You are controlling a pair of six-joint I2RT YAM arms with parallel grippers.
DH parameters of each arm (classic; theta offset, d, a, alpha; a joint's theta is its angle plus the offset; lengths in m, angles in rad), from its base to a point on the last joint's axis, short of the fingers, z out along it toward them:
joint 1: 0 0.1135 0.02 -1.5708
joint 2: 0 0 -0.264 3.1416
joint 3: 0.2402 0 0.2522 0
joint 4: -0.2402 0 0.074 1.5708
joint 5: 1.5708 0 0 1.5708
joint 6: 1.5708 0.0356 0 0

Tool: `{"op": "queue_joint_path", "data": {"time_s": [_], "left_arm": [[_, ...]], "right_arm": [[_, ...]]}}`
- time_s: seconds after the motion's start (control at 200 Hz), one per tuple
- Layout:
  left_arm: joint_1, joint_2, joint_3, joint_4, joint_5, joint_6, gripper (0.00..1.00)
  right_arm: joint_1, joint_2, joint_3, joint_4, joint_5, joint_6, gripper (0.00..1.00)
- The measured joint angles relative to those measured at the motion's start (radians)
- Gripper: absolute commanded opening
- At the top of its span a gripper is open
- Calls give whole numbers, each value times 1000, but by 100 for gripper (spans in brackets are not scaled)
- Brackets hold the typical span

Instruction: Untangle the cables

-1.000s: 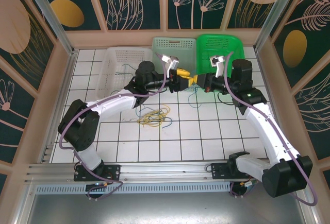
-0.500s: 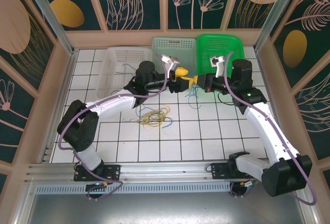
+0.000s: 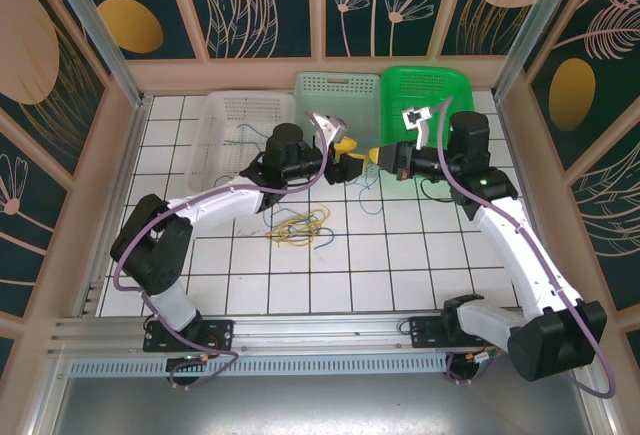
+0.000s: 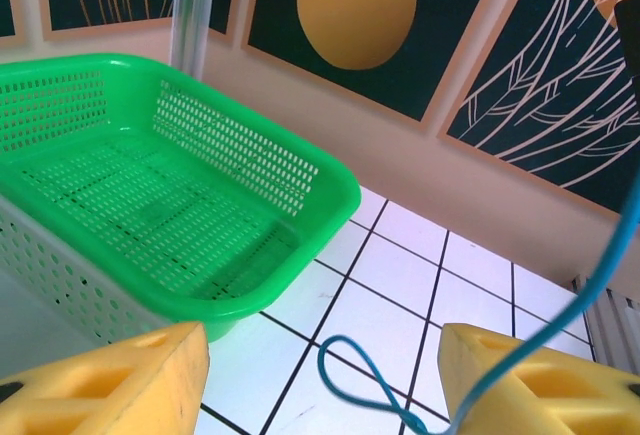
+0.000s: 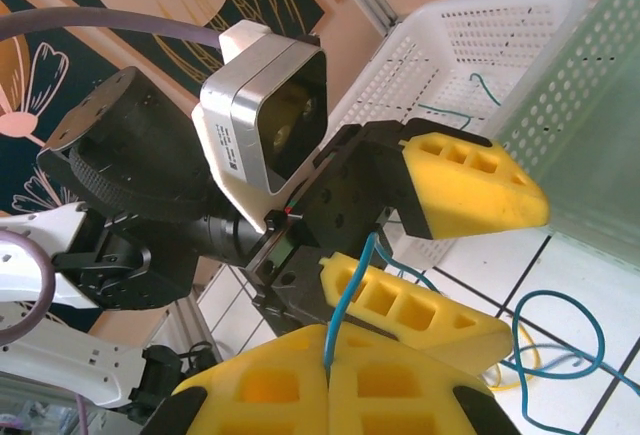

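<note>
My right gripper point(image 5: 328, 340) is shut on a thin blue cable point(image 5: 350, 290), which rises from its closed yellow pads into the gap between the left gripper's fingers point(image 5: 470, 187). My left gripper point(image 4: 322, 347) stands open; the blue cable point(image 4: 365, 380) loops over the tiles between its fingers and runs up along the right one. From above, the left gripper point(image 3: 345, 149) and right gripper point(image 3: 381, 157) face each other a short way apart, with the blue cable point(image 3: 372, 191) drooping below them. A tangle of yellow and blue cables point(image 3: 298, 225) lies on the tiles.
Three baskets line the back wall: a white basket point(image 3: 222, 115) with a teal cable point(image 3: 245, 136) in it, a pale green basket point(image 3: 338, 85), and a bright green basket point(image 3: 450, 87), whose rim point(image 4: 300, 160) is close ahead of the left gripper.
The left gripper's jaws have spread wider and it has drawn back a little to the left, leaving a gap to the right gripper. The right gripper stays shut on the blue cable.
</note>
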Motion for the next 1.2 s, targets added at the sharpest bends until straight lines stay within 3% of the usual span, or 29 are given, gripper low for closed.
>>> {"op": "queue_joint_path", "data": {"time_s": [0.105,0.275,0.375,0.455,0.636,0.736,0.861,1.096,1.131,1.201], "left_arm": [[0,14,7,3,1,-3,56],[0,50,24,17,25,-22,25],[0,56,27,32,45,-39,13],[0,56,28,56,57,-50,15],[0,55,28,72,57,-58,52],[0,52,28,68,48,-56,53],[0,46,28,68,45,-56,43],[0,43,28,74,53,-58,0],[0,43,28,75,56,-56,0],[0,42,28,76,56,-55,0]], "right_arm": [[0,0,0,0,-8,1,0],[0,0,0,0,-17,1,0],[0,4,0,0,-21,4,0],[0,20,0,-2,-24,4,0],[0,59,1,-46,-17,4,0],[-1,60,3,-59,-11,4,0],[-8,60,5,-60,-4,9,0],[-12,60,5,-59,-1,34,0],[-12,59,5,-59,0,34,7],[-13,60,5,-60,2,42,31]]}}
